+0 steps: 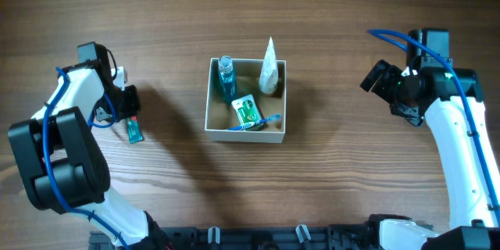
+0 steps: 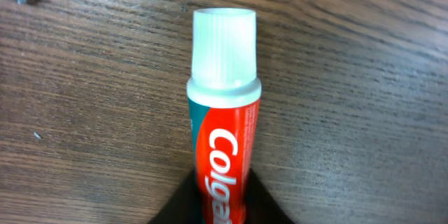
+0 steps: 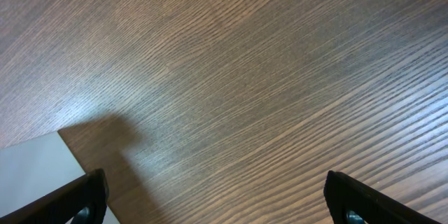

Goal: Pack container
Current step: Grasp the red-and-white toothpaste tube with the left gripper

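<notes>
Toothpaste tube (image 2: 222, 147) sits clamped in the left pincer (image 2: 222, 210), on the counter (image 2: 364, 77), well apart from the container (image 1: 244, 135); the right pincer (image 3: 220, 199) stands wide open and holds nothing.

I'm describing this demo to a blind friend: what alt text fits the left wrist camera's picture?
A red Colgate toothpaste tube with a white cap points up the frame, pinched at its lower end by the left gripper. Behind it lies a brown wood-grain table.
</notes>
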`<state>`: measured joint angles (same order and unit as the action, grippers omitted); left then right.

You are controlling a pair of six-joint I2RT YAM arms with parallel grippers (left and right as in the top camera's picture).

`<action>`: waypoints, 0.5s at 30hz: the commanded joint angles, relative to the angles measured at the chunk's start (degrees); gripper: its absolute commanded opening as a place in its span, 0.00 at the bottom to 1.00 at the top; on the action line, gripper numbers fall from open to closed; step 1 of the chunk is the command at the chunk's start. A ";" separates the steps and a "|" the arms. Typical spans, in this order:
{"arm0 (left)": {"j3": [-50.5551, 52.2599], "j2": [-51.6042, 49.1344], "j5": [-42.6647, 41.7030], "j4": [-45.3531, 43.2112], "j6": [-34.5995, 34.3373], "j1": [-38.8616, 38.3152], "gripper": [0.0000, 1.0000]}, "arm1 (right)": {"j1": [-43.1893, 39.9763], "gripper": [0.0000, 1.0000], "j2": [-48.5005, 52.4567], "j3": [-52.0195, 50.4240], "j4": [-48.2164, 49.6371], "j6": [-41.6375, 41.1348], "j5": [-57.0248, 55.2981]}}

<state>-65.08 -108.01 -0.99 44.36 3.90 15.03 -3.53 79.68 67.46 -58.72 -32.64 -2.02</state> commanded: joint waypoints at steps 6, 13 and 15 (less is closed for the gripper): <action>-0.61 2.21 -1.55 0.79 0.11 -0.72 0.04 | -0.09 1.00 0.26 -0.46 -0.13 1.03 -1.38; -4.81 27.10 -1.55 4.11 0.81 -15.47 0.04 | -0.09 1.00 0.26 -0.46 -0.42 1.11 -1.38; -4.81 33.31 -1.55 4.09 7.06 -23.12 0.04 | -0.09 1.00 0.26 -0.46 -0.22 1.14 -1.38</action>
<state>-68.75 -82.65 -1.43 48.14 4.58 0.08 -3.53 79.66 67.46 -59.13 -32.01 -2.00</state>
